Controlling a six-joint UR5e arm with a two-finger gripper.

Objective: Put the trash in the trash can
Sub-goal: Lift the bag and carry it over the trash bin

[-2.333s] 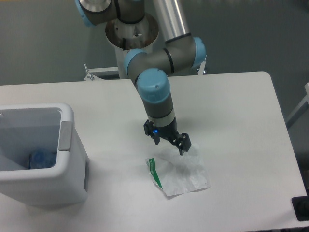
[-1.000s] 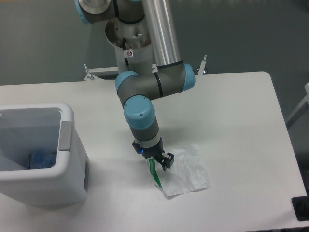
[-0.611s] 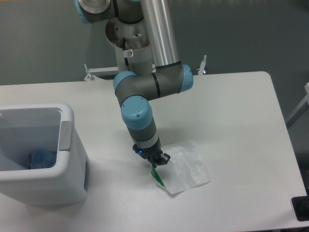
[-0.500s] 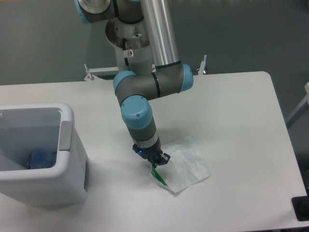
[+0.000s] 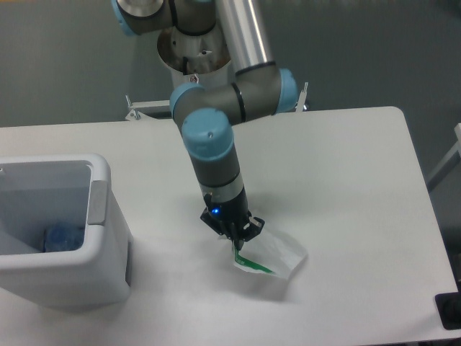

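The crumpled translucent white wrapper with a green strip hangs from my gripper, lifted partly off the table at the middle front. The gripper is shut on the wrapper's left edge near the green strip. The crushed bluish clear bottle lies inside the white trash can at the left front. The gripper is well to the right of the can.
The white table's right edge runs along the right side. The arm's base column stands at the back behind the table. A dark object sits at the lower right corner.
The gripper came down on the wrapper's left edge, shut on it, and has now risen, pulling the wrapper up so it bunches under the fingers.
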